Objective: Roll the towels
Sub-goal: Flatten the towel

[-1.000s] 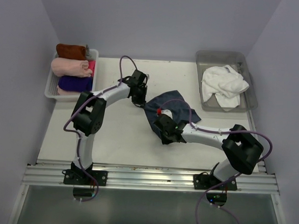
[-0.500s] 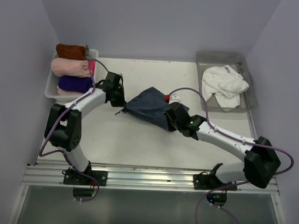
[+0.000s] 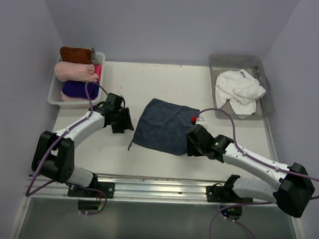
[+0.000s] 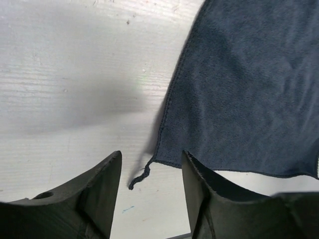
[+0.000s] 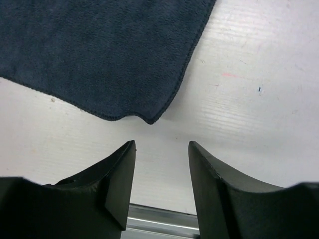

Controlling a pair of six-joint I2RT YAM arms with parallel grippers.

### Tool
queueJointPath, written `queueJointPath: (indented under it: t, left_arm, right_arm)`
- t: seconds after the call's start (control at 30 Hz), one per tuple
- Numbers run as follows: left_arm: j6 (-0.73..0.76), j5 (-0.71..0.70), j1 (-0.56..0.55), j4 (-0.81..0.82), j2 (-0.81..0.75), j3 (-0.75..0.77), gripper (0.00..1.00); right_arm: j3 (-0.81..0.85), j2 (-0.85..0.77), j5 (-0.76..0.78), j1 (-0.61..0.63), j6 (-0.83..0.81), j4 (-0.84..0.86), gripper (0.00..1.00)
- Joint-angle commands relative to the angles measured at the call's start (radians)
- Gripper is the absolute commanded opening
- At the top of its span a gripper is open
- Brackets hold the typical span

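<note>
Blue towel [image 3: 166, 125] lies flat and unrolled on the tabletop [image 3: 150, 80], mid-surface, turned slightly askew. Dark slate colour, fine short nap, stitched hem all round. The surface is mostly smooth, with a faint crease or two. Outline is roughly four-sided.

My left end effector [image 4: 149, 159] sits just off the blue towel's left near corner, fingers spread, grasping nothing; bare tabletop shows between them. A loose thread [image 4: 139, 177] trails from that corner toward the gap. The cloth is not touching either finger.

My right end effector [image 5: 160, 147] sits just off the blue towel's right near corner, also spread and empty. That corner ends in a small point, apart from both fingers.

White towel [image 3: 239, 91] is well to the right of the blue towel and farther back, crumpled in a heap inside a clear grey bin [image 3: 236, 57].

Brown towel [image 3: 75, 54] is well to the left of the blue towel and farther back, already rolled, at the far end of a white basket [image 3: 53, 97]. A pink roll [image 3: 74, 72] and a purple roll [image 3: 79, 89] lie beside it in the same basket.
</note>
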Motion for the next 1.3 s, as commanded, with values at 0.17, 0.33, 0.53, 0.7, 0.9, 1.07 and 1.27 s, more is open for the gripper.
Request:
queueJointPath:
  t: [0.17,0.33,0.53,0.7,0.9,1.07,1.27]
  left_arm:
    - [0.004,-0.036,-0.064,0.029,-0.082,-0.074,0.66]
    - [-0.005,-0.025,-0.143,0.090,-0.052,-0.102,0.70]
    - [-0.025,-0.030,-0.144,0.147,-0.001,-0.123,0.60]
    - [-0.027,-0.048,-0.144,0.162,0.033,-0.111,0.58]
    - [-0.027,-0.047,-0.144,0.167,0.054,-0.108,0.48]
    - [-0.030,-0.047,-0.144,0.162,0.068,-0.114,0.43]
    - [-0.037,-0.044,-0.144,0.174,0.071,-0.134,0.31]
  right_arm:
    - [-0.106,-0.010,-0.239,-0.145,0.299,0.158,0.55]
    - [-0.123,-0.043,-0.245,-0.149,0.362,0.198,0.62]
    - [-0.134,-0.030,-0.210,-0.157,0.373,0.203,0.60]
    - [-0.143,0.010,-0.205,-0.157,0.373,0.232,0.59]
    - [-0.162,0.053,-0.196,-0.159,0.376,0.266,0.51]
    - [-0.176,0.079,-0.156,-0.160,0.370,0.280,0.42]
    - [-0.182,0.070,-0.139,-0.166,0.361,0.272,0.17]
